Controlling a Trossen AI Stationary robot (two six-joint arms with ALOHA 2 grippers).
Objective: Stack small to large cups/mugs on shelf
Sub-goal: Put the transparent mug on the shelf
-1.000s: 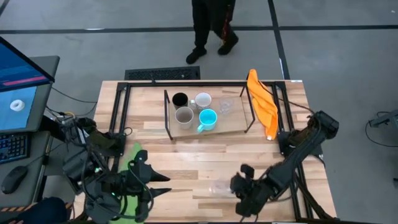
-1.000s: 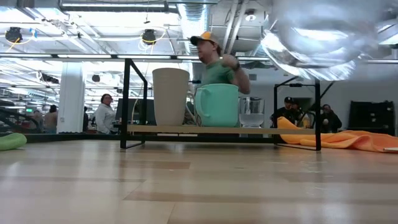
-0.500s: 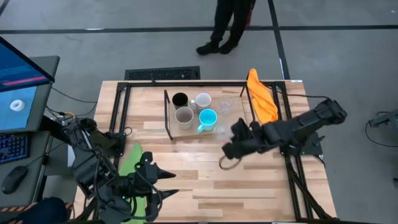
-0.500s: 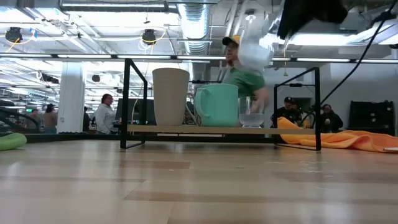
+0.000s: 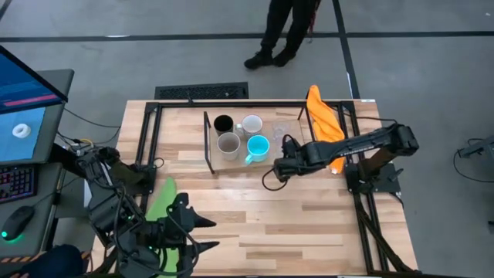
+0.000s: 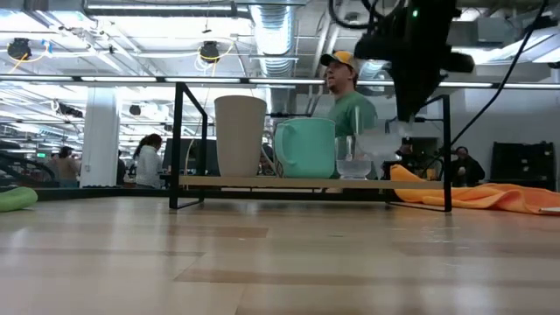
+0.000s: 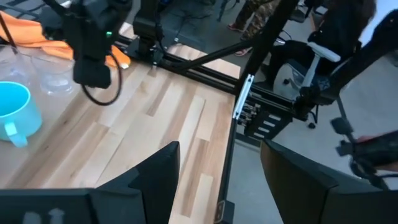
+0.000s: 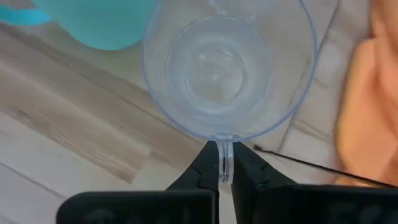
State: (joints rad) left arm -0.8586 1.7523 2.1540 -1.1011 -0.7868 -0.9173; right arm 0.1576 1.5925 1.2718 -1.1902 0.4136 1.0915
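Observation:
The shelf (image 5: 297, 154) stands at the table's far middle and bears a black cup (image 5: 223, 123), a white mug (image 5: 252, 124), a grey-beige cup (image 5: 228, 143), a blue mug (image 5: 258, 147) and a clear glass (image 6: 354, 159), all upright on their bases. My right gripper (image 5: 281, 165) hangs by the shelf's near right part, shut on a second clear glass (image 8: 227, 68). My left gripper (image 5: 214, 234) waits open near the table's near left corner, with nothing between its fingers (image 7: 155, 180). My right gripper pinches the clear glass by its handle on the side nearest the wrist, the handle between the two fingertips. The fingers slant steeply down from above. The glass hangs upright, mouth up, clear of the table, next to the blue mug (image 8: 99, 22).
An orange cloth (image 5: 328, 127) drapes over the shelf's right wire upright and the table's far right. A green cloth (image 5: 162, 202) lies at the near left. A person (image 5: 282, 31) walks on the floor beyond the far edge. Bare wood fills the table's near half.
My right gripper has swung from the table's near edge toward the far side, up to the shelf's near right part, turning and tipping further down as it went. The clear glass has travelled with it, lifted clear the whole way.

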